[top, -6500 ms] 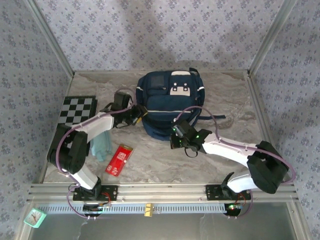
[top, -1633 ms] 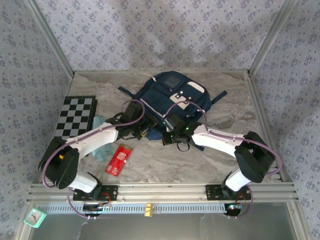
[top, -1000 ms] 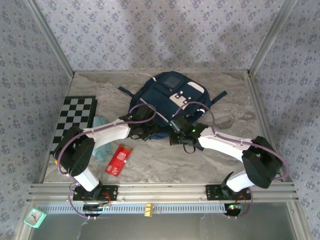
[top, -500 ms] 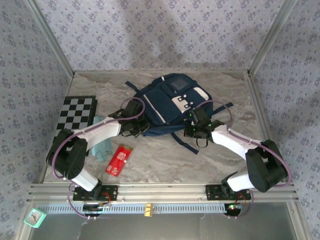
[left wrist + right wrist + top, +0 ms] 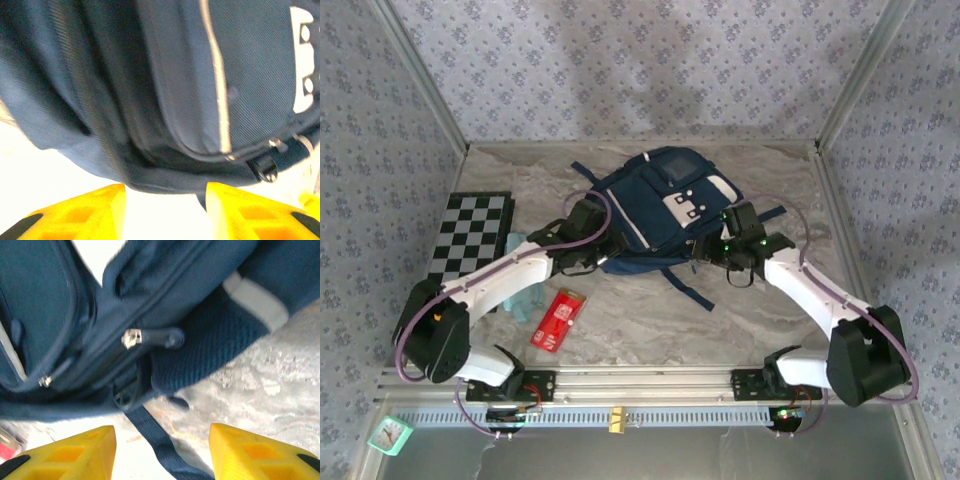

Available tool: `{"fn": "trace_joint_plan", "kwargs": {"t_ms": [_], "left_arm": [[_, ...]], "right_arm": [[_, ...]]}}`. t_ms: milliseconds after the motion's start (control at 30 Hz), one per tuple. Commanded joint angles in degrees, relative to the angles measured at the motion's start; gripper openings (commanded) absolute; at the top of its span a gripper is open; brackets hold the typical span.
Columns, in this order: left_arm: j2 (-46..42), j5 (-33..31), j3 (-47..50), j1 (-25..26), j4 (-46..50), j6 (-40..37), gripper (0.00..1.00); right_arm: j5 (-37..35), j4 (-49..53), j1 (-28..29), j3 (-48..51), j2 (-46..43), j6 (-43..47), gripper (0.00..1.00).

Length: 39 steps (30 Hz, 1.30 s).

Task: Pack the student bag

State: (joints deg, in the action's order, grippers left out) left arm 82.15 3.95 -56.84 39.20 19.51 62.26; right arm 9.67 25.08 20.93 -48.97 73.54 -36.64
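- The student bag (image 5: 655, 210) lies flat on the table (image 5: 760, 310), toward the back middle, with its front pockets facing up.
- The left end effector (image 5: 592, 257) sits at the bag's near-left edge. In the left wrist view its yellow fingers (image 5: 95, 207) stand apart with nothing between them, and the bag's side is just beyond the tips.
- The right end effector (image 5: 713, 250) is at the bag's right side, its jaws likewise parted and holding nothing. A dark strap (image 5: 155, 437) trails over the table between its fingers.
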Motion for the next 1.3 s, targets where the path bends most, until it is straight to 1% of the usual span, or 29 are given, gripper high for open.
{"fn": "trace_joint_plan", "kwargs": {"t_ms": [0, 133, 267, 333, 433, 533, 567, 633, 700, 800, 933, 1033, 1067, 1200, 1267], "left_arm": [[4.96, -0.35, -5.95, 2.39, -0.99, -2.14, 0.46], [9.99, 1.19, -8.36, 5.56, -3.72, -2.38, 0.45], [13.47, 1.19, -8.15, 6.35, -3.95, -2.93, 0.44], [14.0, 1.22, -6.99, 6.41, -4.15, -2.64, 0.43], [13.83, 0.31, -5.0, 7.08, -5.23, -2.32, 0.43], [14.33, -0.14, -4.05, 7.31, -5.01, -2.34, 0.41], [14.51, -0.06, -3.81, 7.41, -5.02, -2.32, 0.41], [14.94, 0.04, -3.55, 7.48, -4.52, -2.49, 0.4], [15.06, -0.63, -3.33, 7.83, -3.67, -2.83, 0.4], [15.28, -1.4, -2.54, 8.17, -3.76, -2.85, 0.4], [15.54, -1.36, -2.72, 8.33, -3.73, -2.99, 0.4], [15.85, -1.9, -3.14, 8.43, -2.87, -3.59, 0.4], [15.82, -1.98, -3.23, 8.48, -2.59, -3.62, 0.4], [15.68, -2.29, -3.22, 8.8, -2.13, -3.81, 0.4], [15.76, -2.91, -3.49, 9.03, -1.77, -4.14, 0.4]], "right_arm": [[5.02, -2.2, -3.15, -3.94, 3.67, -7.8, 0.54], [5.05, -4.91, -4.96, -7.19, 9.77, -12.62, 0.52], [3.81, -5.78, -5.51, -10.63, 15.06, -13.99, 0.52], [2.79, -4.29, -5.66, -13.24, 17.78, -14.44, 0.51], [3.75, -6.34, -5.29, -14.46, 20.2, -15.58, 0.49], [0.22, -3.98, -4.9, -16.55, 22.38, -15.66, 0.5], [0.44, -3.75, -5.26, -16.69, 22.9, -16.25, 0.51], [2.42, -6.68, -6.39, -15.69, 23.29, -18.3, 0.51], [2.82, -8.02, -6.3, -15.86, 22.85, -19.25, 0.5], [-0.09, -6.48, -4.69, -17.5, 21.79, -19.39, 0.48], [-0.27, -6.98, -4.26, -18.73, 22.55, -20.91, 0.42], [0.79, -6.45, -4.53, -21.12, 24.65, -20.62, 0.35], [1.04, -6.3, -4.44, -21.32, 24.96, -20.42, 0.35], [-0.92, -4.83, -3.12, -21.15, 23.5, -19.75, 0.37], [-2.27, -4.69, -2.66, -20.05, 21.86, -19.93, 0.42]]}}
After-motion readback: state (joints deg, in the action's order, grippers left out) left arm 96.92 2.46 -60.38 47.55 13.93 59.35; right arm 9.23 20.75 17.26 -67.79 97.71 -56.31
